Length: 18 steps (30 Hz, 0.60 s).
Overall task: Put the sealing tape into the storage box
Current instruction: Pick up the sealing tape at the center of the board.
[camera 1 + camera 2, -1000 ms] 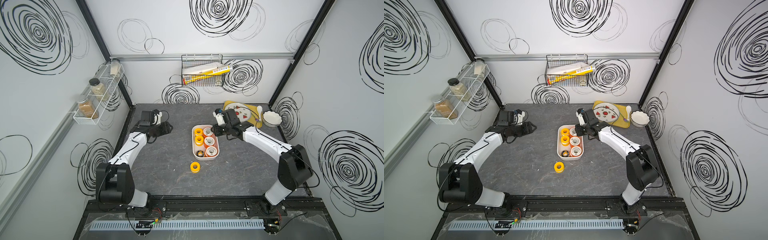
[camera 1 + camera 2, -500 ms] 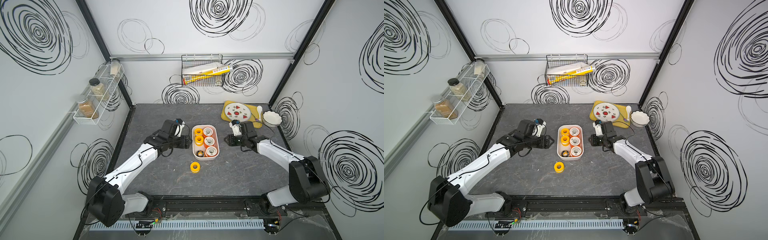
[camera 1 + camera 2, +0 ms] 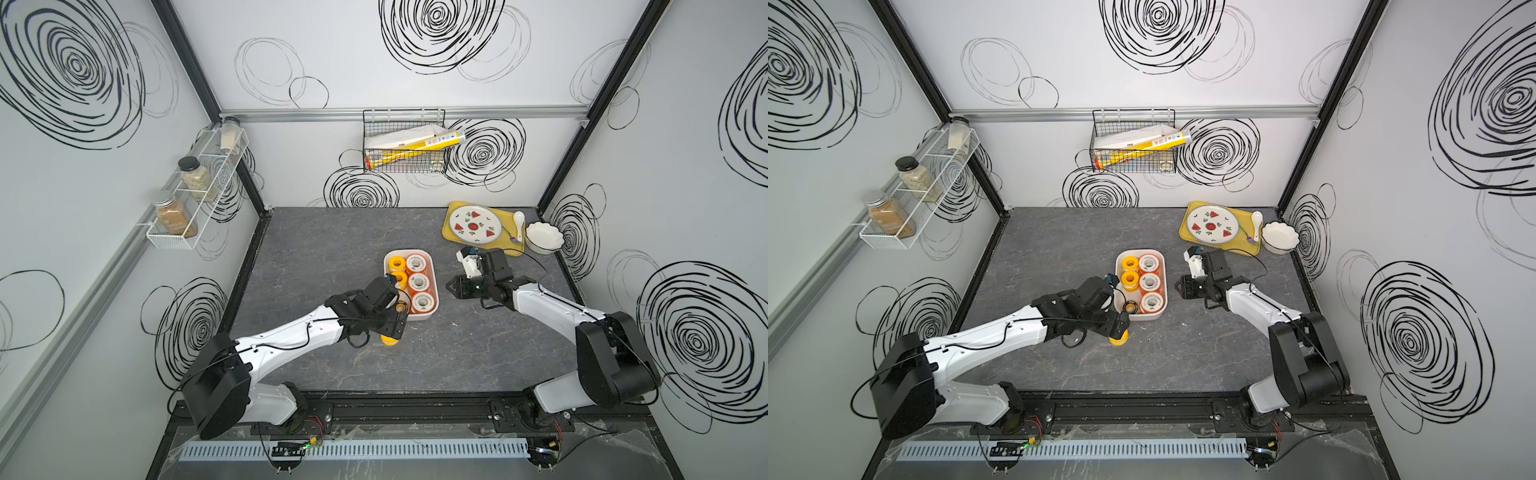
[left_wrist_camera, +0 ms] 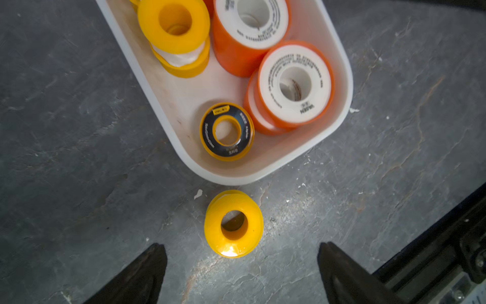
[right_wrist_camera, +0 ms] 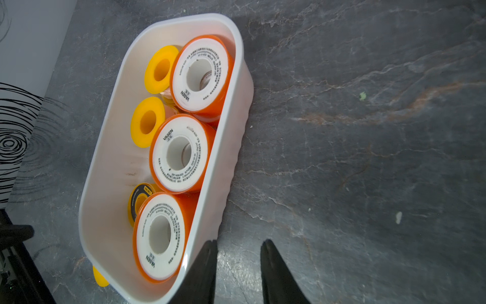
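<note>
Storage box: three orange spools, two yellow spools, one black-faced spool; one loose spool outside. Left gripper gapes, right gripper barely parted.

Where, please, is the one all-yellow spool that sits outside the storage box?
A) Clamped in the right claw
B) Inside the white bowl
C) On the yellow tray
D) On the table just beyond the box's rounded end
D: the all-yellow spool stands on the table just outside the rounded end of the storage box, in front of the wide-open left claw, which is not touching it.
</note>
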### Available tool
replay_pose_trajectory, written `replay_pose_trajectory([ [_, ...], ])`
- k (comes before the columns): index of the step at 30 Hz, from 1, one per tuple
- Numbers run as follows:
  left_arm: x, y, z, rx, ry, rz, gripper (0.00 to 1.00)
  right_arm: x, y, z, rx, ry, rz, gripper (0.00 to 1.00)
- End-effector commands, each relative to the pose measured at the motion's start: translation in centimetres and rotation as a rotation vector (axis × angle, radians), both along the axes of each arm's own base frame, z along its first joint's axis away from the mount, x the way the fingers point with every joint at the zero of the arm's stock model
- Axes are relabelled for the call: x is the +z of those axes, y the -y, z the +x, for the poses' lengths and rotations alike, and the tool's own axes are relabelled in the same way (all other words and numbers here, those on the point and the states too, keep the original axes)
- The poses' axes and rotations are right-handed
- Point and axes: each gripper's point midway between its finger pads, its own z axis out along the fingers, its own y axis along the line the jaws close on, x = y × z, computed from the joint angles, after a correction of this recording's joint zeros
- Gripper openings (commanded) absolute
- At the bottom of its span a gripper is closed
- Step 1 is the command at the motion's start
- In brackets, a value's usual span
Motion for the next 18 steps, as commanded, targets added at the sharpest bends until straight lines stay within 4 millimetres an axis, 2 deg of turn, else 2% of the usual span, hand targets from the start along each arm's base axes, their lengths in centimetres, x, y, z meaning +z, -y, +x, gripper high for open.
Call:
replay_pose_trajectory([
  [1,-1.5,0.3,0.0,0.015,0.016,0.026,0.97,0.9,-0.3,0.3,0.019,0.034,0.016,0.34],
  [12,-5.4,0.5,-0.3,0.015,-0.054,0.081,0.94,1.0,-0.7,0.3,0.037,0.023,0.029,0.35],
  [18,-6.2,0.3,-0.1,0.050,-0.054,0.093,0.88,1.0,-0.9,0.3,0.049,0.018,0.033,0.35],
])
